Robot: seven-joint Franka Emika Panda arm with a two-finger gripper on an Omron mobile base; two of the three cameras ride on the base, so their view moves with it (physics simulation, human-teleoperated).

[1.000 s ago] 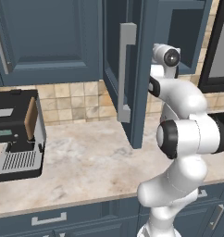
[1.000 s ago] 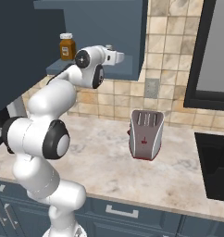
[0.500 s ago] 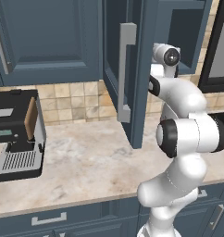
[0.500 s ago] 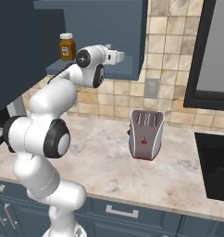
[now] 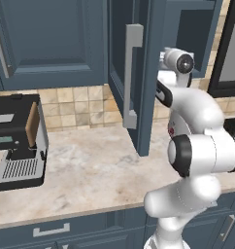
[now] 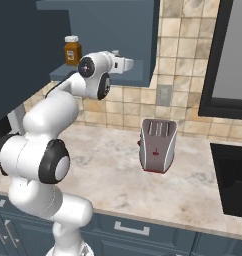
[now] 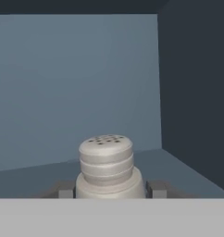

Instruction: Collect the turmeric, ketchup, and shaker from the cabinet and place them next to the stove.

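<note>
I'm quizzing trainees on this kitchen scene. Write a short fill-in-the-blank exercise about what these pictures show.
1. The pincer has a finger on each side of the pale grey ____.
2. The turmeric stands on the cabinet shelf and its lid is ____.
3. The toaster rests on the ____.
4. The cabinet door with the long bar handle stands ____.

Missing words: shaker; white; counter; open

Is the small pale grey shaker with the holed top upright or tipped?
Upright: in the hand view the small pale grey shaker is held, holed top up, between the fingertips.
</note>
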